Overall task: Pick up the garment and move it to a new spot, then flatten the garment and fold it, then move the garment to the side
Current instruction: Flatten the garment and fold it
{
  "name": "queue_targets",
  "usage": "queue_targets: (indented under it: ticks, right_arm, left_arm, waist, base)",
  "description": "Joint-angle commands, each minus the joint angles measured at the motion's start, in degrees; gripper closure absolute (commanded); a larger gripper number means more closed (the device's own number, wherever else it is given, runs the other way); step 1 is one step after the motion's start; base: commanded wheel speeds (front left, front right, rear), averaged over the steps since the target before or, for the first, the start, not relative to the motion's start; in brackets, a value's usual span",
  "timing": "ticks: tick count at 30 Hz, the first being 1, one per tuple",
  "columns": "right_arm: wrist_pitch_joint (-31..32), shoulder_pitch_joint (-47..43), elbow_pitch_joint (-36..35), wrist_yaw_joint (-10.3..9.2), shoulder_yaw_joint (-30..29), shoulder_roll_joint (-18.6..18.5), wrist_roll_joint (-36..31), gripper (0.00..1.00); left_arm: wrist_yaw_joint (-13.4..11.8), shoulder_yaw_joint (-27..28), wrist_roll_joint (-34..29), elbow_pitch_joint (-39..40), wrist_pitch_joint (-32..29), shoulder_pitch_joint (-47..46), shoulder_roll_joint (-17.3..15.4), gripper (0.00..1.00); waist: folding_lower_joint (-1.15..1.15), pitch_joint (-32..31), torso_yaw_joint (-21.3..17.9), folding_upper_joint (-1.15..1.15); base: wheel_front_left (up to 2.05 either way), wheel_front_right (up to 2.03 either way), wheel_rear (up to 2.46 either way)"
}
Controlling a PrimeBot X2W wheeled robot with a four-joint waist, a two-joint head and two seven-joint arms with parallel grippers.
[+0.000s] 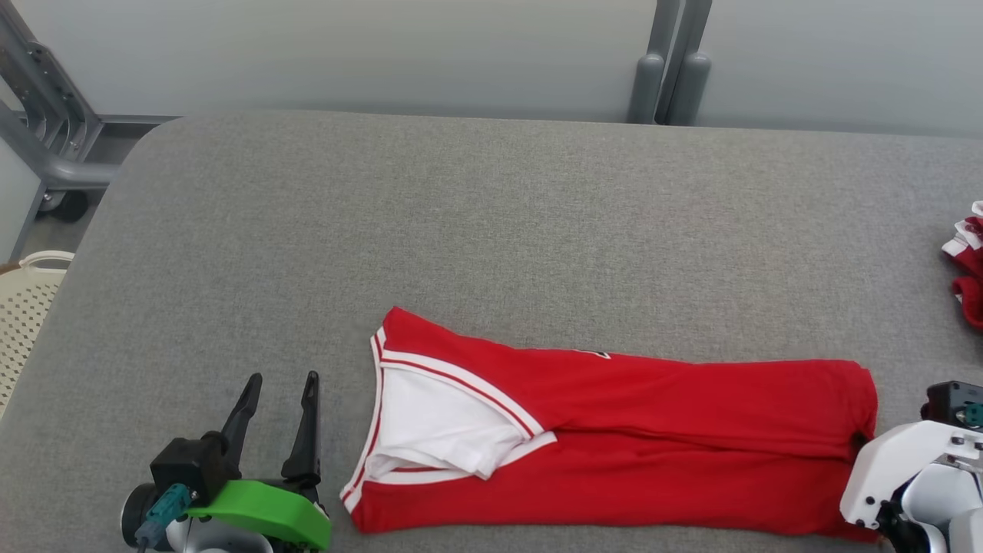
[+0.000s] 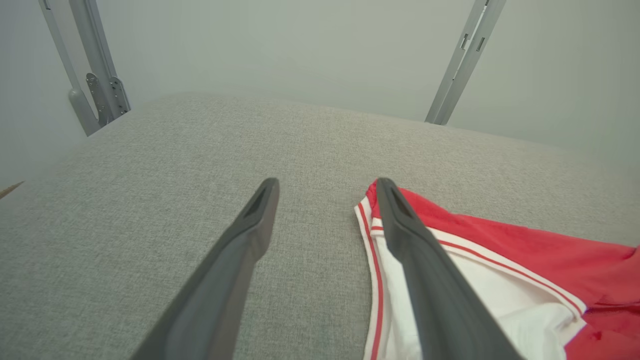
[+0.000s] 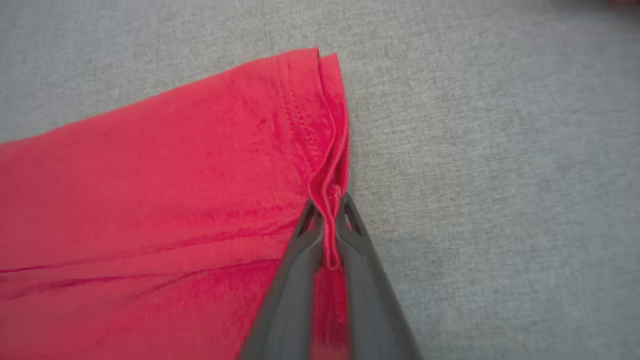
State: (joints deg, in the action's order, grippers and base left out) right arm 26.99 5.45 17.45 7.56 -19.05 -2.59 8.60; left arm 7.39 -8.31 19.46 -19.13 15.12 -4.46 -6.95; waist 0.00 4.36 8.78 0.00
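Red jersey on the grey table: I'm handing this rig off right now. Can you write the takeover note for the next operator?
Right gripper: shut on the red jersey, pinching the hem at its right end.
Left gripper: open, holding nothing, beside the V-neck end.
Jersey: lies on the grey padded table near the front edge, sides folded in to make a long strip. More red-and-white clothing sits at the table's right edge.
Done, judging by how it lies: placed, flattened, lengthwise folds.
Left: probably fold the hem end across toward the neck, then move the jersey to the side.
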Motion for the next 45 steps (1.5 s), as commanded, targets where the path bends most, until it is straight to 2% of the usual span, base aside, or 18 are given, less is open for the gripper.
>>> queue_targets:
  ticks: [1,14,21,25,31,32,40,45]
  right_arm:
    - [-0.4,-0.7,-1.1,-0.15,-1.8,-0.5,-1.1,1.00]
    - [2.0,-4.0,-11.7,-0.15,-13.0,-0.5,-7.3,1.00]
    - [3.8,-3.9,-17.6,-0.14,-12.9,-0.4,-9.1,1.00]
    - [6.7,-5.2,-20.0,-0.12,-7.0,-0.3,-7.0,1.00]
    - [8.7,-7.1,-21.1,-0.12,6.1,-0.4,-2.8,1.00]
    - [8.8,-6.6,-20.6,-0.12,10.0,-0.4,-1.9,1.00]
    - [8.1,-0.2,-16.2,-0.12,25.3,-0.4,0.9,1.00]
    - [7.6,4.3,-11.8,-0.11,32.7,-0.4,3.5,1.00]
  left_arm:
    - [0.1,0.2,0.2,0.2,0.0,-0.5,-0.1,0.00]
    - [0.1,-0.1,-0.1,0.8,0.0,0.2,0.1,0.00]
    - [0.1,-0.7,0.0,0.5,0.0,0.4,-0.2,0.00]
    - [0.1,-1.1,-0.1,0.1,0.0,0.4,-0.1,0.00]
    - [0.1,-1.7,-0.3,0.1,0.0,0.6,-0.2,0.00]
    - [0.1,-1.8,-0.2,0.2,0.0,0.6,-0.3,0.00]
    - [0.1,-2.6,-0.1,0.2,0.0,-0.5,-0.5,0.00]
    - [0.1,-3.3,0.2,-0.1,0.0,-1.5,-0.3,0.00]
  waist:
    - [0.00,0.0,-0.1,0.00]
    - [0.00,-0.3,-1.4,0.00]
    - [0.00,-0.9,-1.8,0.00]
    - [0.00,-1.6,-1.6,0.00]
    - [0.00,-2.0,-1.2,0.00]
    - [0.00,-2.1,-1.1,0.00]
    - [0.00,-1.5,-0.3,0.00]
    - [0.00,-0.9,0.6,0.00]
  base:
    - [0.00,0.00,0.00]
    - [0.00,0.00,0.00]
    - [0.00,0.00,0.00]
    - [0.00,0.00,0.00]
    - [0.00,0.00,0.00]
    - [0.00,0.00,0.00]
    - [0.00,0.00,0.00]
    - [0.00,0.00,0.00]
